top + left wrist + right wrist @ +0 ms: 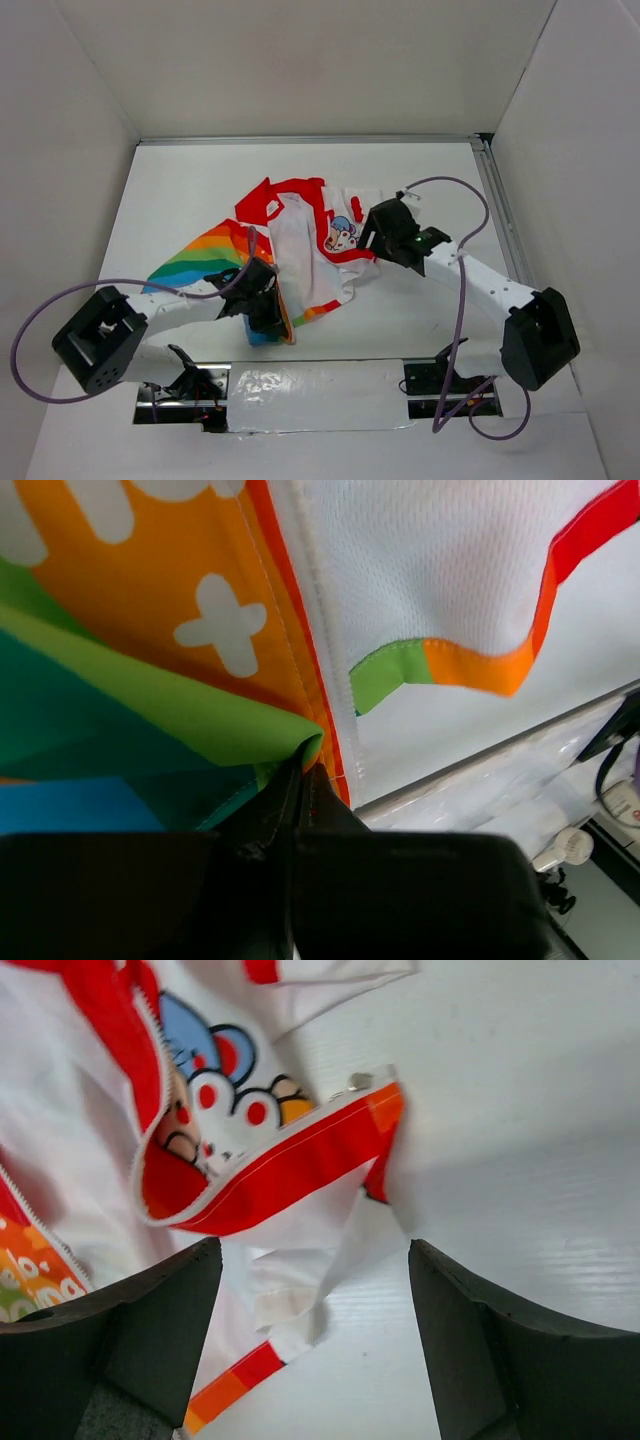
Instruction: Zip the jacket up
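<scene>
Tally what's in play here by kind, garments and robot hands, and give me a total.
jacket: 1
hands: 2 (left hand shut on the jacket's edge, right hand open)
Total: 3

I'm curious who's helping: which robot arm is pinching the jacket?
The left end effector, shut on the jacket at its rainbow hem; the right end effector hangs open, gripping nothing.
</scene>
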`<control>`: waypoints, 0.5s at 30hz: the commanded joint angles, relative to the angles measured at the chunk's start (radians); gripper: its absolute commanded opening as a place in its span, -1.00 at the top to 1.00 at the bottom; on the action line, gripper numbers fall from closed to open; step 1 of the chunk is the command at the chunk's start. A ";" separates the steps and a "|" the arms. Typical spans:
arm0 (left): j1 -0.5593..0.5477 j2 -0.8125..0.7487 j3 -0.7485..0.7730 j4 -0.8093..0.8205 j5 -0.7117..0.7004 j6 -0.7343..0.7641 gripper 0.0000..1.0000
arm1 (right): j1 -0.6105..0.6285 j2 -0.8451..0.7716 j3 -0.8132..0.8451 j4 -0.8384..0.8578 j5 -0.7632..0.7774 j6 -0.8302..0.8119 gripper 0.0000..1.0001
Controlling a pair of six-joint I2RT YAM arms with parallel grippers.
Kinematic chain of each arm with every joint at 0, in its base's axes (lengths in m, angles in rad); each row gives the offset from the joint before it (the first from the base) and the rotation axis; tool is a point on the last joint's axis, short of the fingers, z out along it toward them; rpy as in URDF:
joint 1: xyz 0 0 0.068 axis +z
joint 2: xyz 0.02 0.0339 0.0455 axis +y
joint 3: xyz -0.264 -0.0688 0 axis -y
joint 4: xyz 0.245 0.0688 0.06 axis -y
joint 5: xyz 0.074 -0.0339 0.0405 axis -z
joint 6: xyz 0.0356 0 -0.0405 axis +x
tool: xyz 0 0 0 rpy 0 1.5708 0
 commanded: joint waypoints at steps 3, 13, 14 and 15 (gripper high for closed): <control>-0.016 0.104 0.054 -0.001 -0.081 -0.041 1.00 | -0.136 0.005 -0.075 0.005 -0.094 0.021 -0.63; -0.010 0.131 0.080 -0.043 -0.139 -0.052 1.00 | -0.277 0.250 -0.005 0.166 -0.394 -0.043 -0.47; -0.004 0.134 0.085 -0.043 -0.142 -0.047 1.00 | -0.280 0.296 -0.003 0.176 -0.404 -0.038 -0.39; 0.012 0.137 0.088 -0.044 -0.142 -0.046 1.00 | -0.283 0.315 0.003 0.189 -0.411 -0.028 -0.34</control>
